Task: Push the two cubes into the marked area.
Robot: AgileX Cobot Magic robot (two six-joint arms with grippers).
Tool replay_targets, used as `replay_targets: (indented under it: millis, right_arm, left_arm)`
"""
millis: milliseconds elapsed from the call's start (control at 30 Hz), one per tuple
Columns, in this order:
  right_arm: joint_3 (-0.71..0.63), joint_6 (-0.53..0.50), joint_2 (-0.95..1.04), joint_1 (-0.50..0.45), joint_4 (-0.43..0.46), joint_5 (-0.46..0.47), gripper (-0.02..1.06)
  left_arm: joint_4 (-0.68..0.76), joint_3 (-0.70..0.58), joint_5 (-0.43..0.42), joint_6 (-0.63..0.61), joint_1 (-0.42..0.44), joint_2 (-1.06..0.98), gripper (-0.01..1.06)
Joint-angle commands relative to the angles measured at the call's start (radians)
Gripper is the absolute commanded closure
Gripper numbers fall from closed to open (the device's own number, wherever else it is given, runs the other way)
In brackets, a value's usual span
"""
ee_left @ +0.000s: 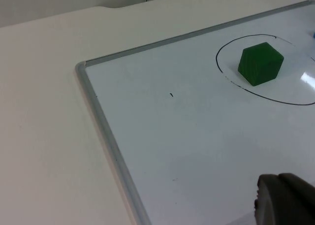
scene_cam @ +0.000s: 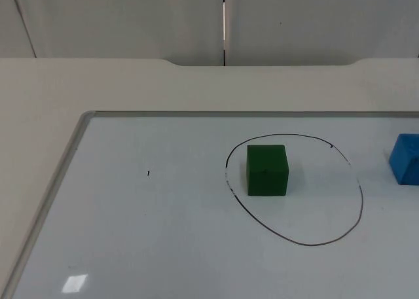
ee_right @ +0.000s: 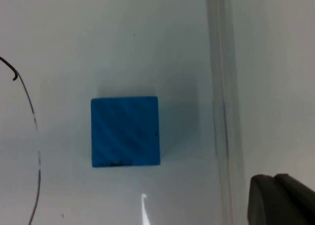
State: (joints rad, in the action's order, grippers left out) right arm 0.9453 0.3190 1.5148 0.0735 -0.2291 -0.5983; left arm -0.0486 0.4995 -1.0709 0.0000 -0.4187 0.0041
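Blue cube sat outside the drawn ring, at the right edge of the top frame; green cube already inside.
Right gripper was nearer the blue cube, left gripper well away; both were shut.

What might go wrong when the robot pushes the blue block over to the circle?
The blue cube lies outside the drawn circle, near the whiteboard's raised frame; an off-centre push might turn it or slide it against that frame. The green cube already sits inside, close to the line, so a hard shove on the blue one could perhaps knock it back out.
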Motion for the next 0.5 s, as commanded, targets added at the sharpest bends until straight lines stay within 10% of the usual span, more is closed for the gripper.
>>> replay_targets:
  millis: [0, 467]
  right_arm:
    - [0.011, 0.005, 0.022, -0.008, -0.001, 0.058, 1.04]
    - [-0.004, 0.025, 0.093, -0.008, -0.010, 0.222, 1.04]
  left_arm:
    - [0.007, -0.005, -0.003, -0.006, 0.001, -0.004, 1.05]
    - [0.007, -0.005, -0.003, -0.006, 0.001, -0.004, 1.05]
